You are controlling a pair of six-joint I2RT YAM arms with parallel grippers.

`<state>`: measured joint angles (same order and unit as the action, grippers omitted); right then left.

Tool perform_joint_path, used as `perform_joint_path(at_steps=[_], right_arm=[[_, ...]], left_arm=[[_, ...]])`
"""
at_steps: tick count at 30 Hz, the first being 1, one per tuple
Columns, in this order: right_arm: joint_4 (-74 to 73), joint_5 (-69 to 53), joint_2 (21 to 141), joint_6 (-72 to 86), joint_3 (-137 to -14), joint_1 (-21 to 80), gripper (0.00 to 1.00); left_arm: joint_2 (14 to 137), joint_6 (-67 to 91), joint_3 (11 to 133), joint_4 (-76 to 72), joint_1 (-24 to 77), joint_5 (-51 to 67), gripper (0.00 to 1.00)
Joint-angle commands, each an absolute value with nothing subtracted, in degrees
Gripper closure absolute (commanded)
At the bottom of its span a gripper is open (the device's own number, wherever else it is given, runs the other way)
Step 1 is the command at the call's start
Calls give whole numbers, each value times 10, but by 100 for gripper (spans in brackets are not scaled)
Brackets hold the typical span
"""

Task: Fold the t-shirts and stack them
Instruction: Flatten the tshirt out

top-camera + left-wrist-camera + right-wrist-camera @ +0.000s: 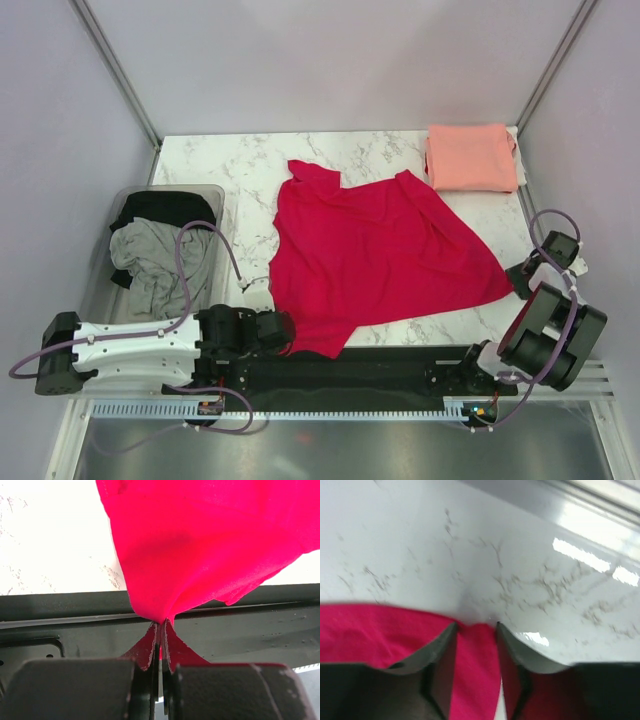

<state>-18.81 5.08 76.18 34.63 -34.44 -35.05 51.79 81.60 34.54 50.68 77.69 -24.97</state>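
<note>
Grey t-shirt (150,265) and black t-shirt (160,208) lie loose in bin (175,188), unfolded. Left hand (283,330) pinches near hem of red t-shirt (370,245), spread mid-table (230,170). Right hand (522,278) is narrowly parted astride right corner. Pink t-shirt (470,157) folded far right: one of four done.

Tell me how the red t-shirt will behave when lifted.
Probably floppy: the red t-shirt bunches to a point where the left end effector pinches it. Likely light; its wrinkles suggest it would drape, not hold shape.
</note>
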Motion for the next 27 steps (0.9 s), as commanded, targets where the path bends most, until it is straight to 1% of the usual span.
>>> perform_joint_path(at_steps=[1, 2, 3, 4, 7, 10, 15, 18, 19, 22, 23, 24, 25, 26, 27], right_arm=[[-161, 9, 813, 343, -322, -358, 60], [-155, 2, 810, 343, -316, -358, 83], [-148, -27, 808, 341, -310, -358, 95], [-146, -37, 806, 343, -307, -358, 100], [-145, -68, 788, 345, -297, -358, 100], [-170, -82, 739, 341, -304, -358, 100], [-252, -101, 663, 332, -358, -358, 100], [-299, -136, 616, 343, -403, -357, 100], [-309, -165, 601, 347, -416, -357, 100], [-359, -209, 604, 346, -501, -342, 100], [-391, -228, 607, 339, -561, -331, 100], [-409, -229, 612, 334, -596, -326, 100], [-444, -229, 623, 324, -632, -321, 100], [-464, -227, 629, 323, -705, -316, 100], [-477, -231, 635, 327, -739, -316, 100]], left_arm=[[511, 832, 353, 509, 775, -273, 98], [509, 833, 352, 509, 775, -274, 98], [508, 834, 352, 508, 775, -276, 98], [504, 832, 352, 509, 775, -278, 98], [497, 827, 358, 509, 775, -285, 98], [492, 818, 372, 518, 775, -291, 98], [475, 802, 413, 542, 774, -315, 98], [462, 783, 462, 564, 774, -339, 98], [461, 774, 480, 589, 774, -349, 98], [467, 740, 574, 626, 773, -395, 98], [470, 730, 630, 652, 773, -420, 98], [481, 716, 661, 662, 773, -432, 98], [486, 691, 725, 671, 773, -447, 98], [492, 677, 758, 685, 773, -473, 98], [505, 659, 791, 686, 773, -486, 98]])
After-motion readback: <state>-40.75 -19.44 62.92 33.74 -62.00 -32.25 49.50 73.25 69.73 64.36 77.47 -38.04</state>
